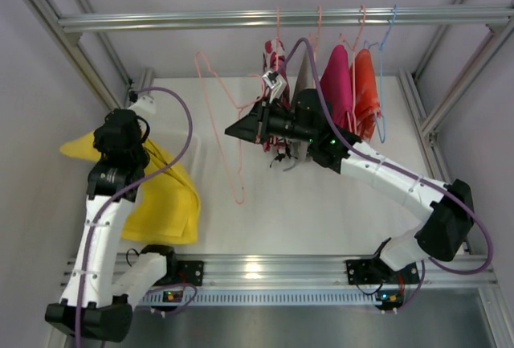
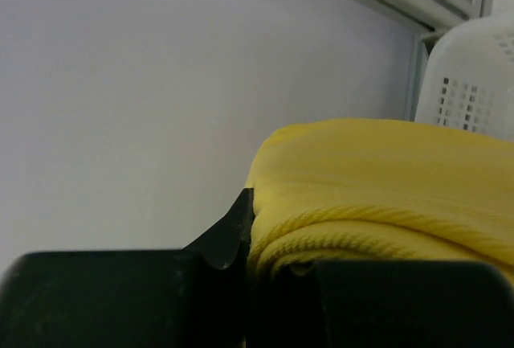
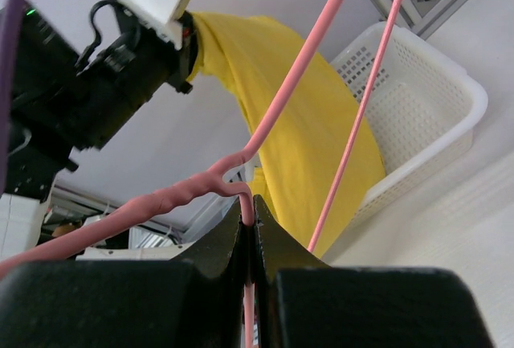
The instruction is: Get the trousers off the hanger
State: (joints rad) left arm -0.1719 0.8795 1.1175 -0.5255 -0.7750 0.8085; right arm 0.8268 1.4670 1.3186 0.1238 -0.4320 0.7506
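Note:
My left gripper [image 2: 269, 239] is shut on the edge of the yellow trousers [image 2: 377, 179], which trail from it down over the left of the table [image 1: 165, 203]. My right gripper [image 3: 250, 203] is shut on the wire of an empty pink hanger [image 3: 289, 99] held off the rail [image 1: 217, 107]. The patterned [image 1: 276, 63], grey [image 1: 303, 83], magenta [image 1: 337, 83] and orange [image 1: 367, 95] trousers hang on hangers on the rail behind the right arm. The left arm [image 3: 96, 83], holding the yellow cloth, shows in the right wrist view.
A white perforated basket [image 3: 418, 115] stands by the yellow trousers, also in the left wrist view [image 2: 474, 67]. An aluminium rail [image 1: 201, 18] crosses the back. A blue hanger [image 1: 385, 59] hangs at the far right. Frame posts stand at both sides.

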